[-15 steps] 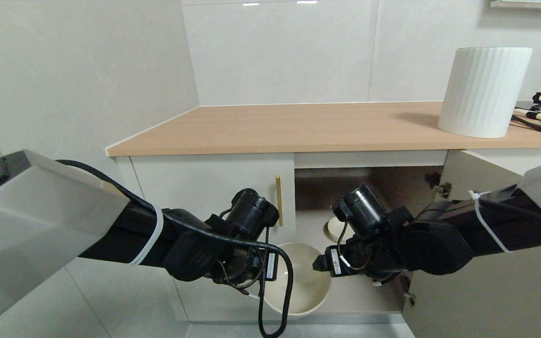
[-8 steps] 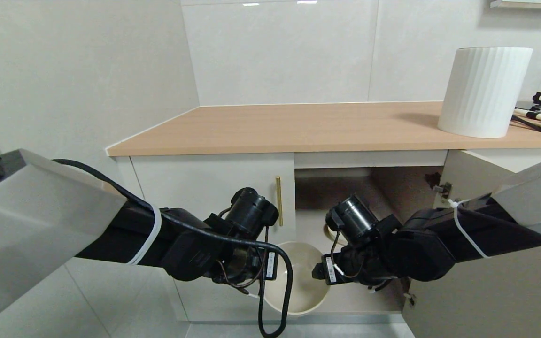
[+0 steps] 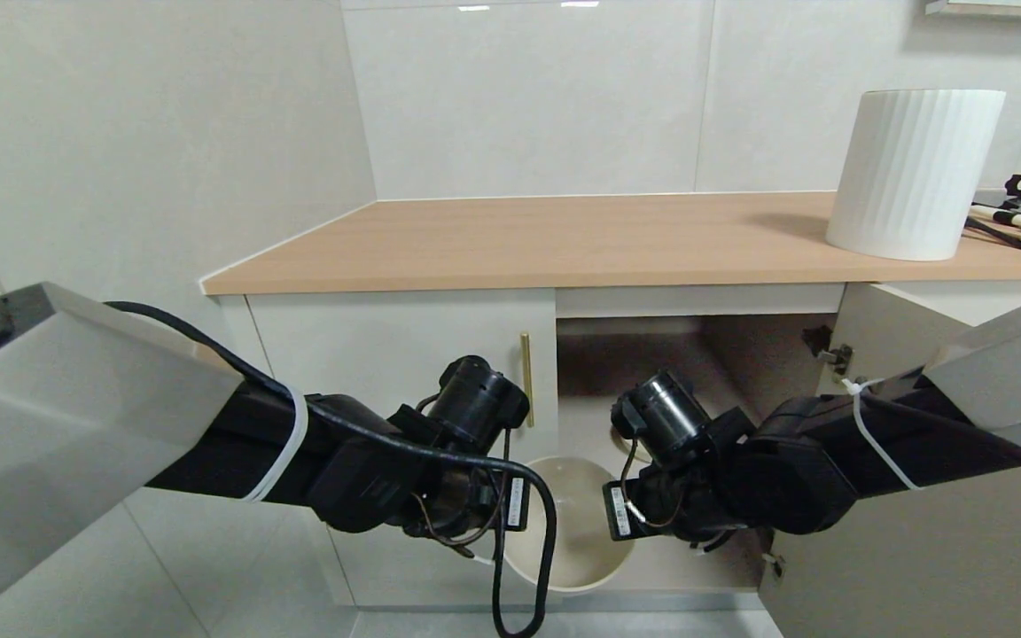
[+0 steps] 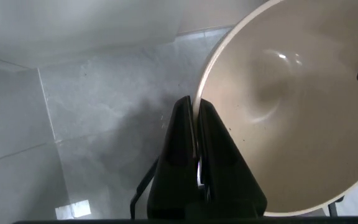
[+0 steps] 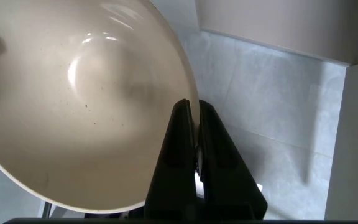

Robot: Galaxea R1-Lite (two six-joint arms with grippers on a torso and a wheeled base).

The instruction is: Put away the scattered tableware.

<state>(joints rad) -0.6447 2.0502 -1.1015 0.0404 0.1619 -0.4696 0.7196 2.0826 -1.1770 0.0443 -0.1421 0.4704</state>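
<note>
Over the last 1 s my right gripper has closed on the bowl's rim, while the bowl point(image 3: 574, 532) has hardly budged. The left gripper point(image 4: 196, 106) and right gripper point(image 5: 193, 109) are each clamped on its rim, on opposite sides, holding it low before the open cabinet point(image 3: 741, 354). I judge it's ready to go inside.

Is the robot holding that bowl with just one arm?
No, the left gripper and the right gripper each pinch the bowl by its rim, on opposite sides.
</note>
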